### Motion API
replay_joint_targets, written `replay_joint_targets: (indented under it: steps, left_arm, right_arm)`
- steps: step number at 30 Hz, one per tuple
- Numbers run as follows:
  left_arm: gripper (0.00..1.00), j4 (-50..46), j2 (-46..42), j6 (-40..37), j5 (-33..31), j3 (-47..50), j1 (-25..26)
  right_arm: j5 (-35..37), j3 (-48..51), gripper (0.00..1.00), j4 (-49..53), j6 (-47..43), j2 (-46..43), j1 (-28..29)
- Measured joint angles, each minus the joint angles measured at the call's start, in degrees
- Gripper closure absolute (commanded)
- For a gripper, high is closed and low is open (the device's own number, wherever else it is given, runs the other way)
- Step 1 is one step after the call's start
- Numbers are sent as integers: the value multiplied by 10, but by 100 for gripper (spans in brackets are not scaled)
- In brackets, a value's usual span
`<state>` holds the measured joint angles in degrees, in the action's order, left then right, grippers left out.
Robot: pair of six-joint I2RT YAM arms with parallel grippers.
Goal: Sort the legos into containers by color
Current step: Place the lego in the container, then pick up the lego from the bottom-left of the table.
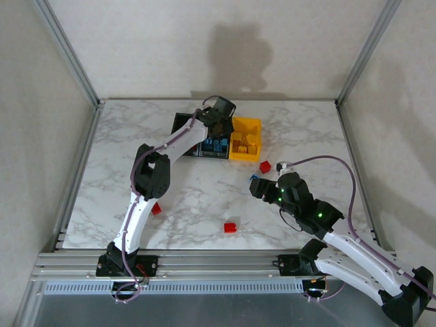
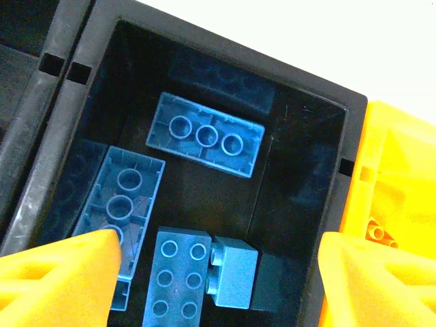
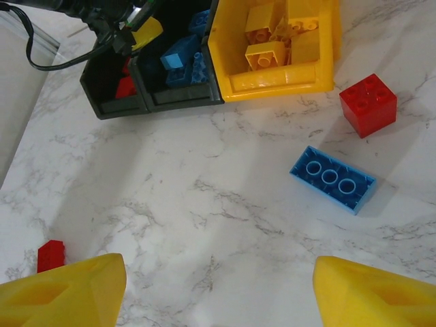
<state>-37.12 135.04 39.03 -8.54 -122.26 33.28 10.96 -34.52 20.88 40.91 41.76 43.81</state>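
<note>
Over the middle black bin (image 2: 306, 163), at the far side of the marble table (image 1: 204, 197): left gripper (image 2: 218, 286), jaws spread wide, nothing between the yellow fingertips (image 2: 61, 272). Hangs close above several blue bricks (image 2: 204, 133) lying loose on the bin floor. Sits tight between neighbours too: yellow bin (image 2: 381, 177) touching on one side, left black bin (image 2: 30, 122) on the other. Likely trouble on leaving: a sideways pull instead of a straight lift, hooking a fingertip on the rim and shoving or tipping the whole row, spilling sorted pieces.

Nearer the front edge: right gripper (image 3: 218, 293), jaws also apart and empty, poised above bare marble. Faces a loose blue brick (image 3: 332, 179), apparently underside up, skewed to the line of the jaws, with a red cube brick (image 3: 368, 103) near it but not touching. Could pinch only a corner if closed without turning the wrist, and so squirt the piece away or knock the red one. Could also meet the left arm (image 1: 146, 180) over the shared blue bin. Needs care with the twin black bins as well: sorted red brick (image 3: 122, 87) inside the left one, blue in the middle, easy to confuse. Not yet sorted: two more red bricks (image 1: 231, 227) on the near part of the table, well apart from the bins.
</note>
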Motion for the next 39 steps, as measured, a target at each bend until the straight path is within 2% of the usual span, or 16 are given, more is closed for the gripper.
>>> replay_joint_targets:
  steps: [4,9,15,19,28,33,39]
  left_arm:
    - [24,0,-17,-1,9,9,9]
    - [25,13,-109,-10,19,86,30]
    - [25,53,-291,-18,25,270,44]
    - [27,70,-398,-20,24,405,40]
    - [30,53,-592,2,10,660,17]
    - [21,24,-673,23,-6,741,-14]
    - [20,-3,-707,63,-35,814,-31]
  right_arm:
    - [0,-1,27,0,-2,-3,0]
    - [0,-4,27,8,-9,-4,0]
    - [-19,-4,27,7,-31,-5,0]
    - [-63,-5,27,-12,-57,3,0]
    - [-168,-13,29,-85,-117,89,30]
    - [-184,-42,29,-120,-138,168,73]
    - [-184,-59,29,-153,-146,236,111]
